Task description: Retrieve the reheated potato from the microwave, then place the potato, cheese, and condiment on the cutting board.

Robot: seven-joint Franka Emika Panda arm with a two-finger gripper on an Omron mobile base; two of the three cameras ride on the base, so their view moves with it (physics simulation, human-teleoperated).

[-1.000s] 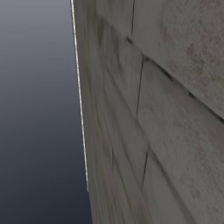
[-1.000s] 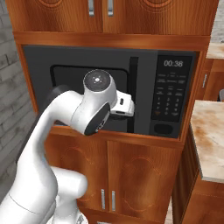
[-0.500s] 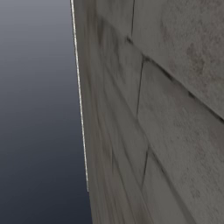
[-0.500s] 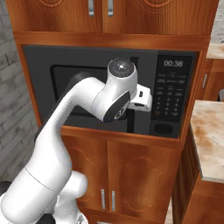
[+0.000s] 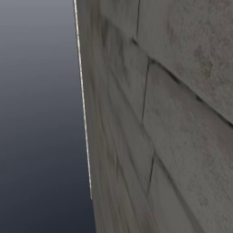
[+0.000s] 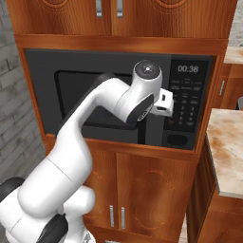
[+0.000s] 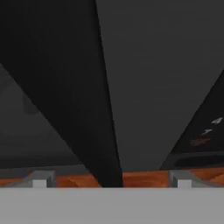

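Left base view is just a grey brick wall [image 5: 173, 113], right base view has the arm's hand up against the closed microwave [image 6: 71, 95] by its door handle, and hand view has the gripper [image 7: 109, 181] spread wide, gripping nothing, right at that dark door.

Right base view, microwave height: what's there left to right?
Brick wall → microwave window → arm wrist → keypad panel → counter.
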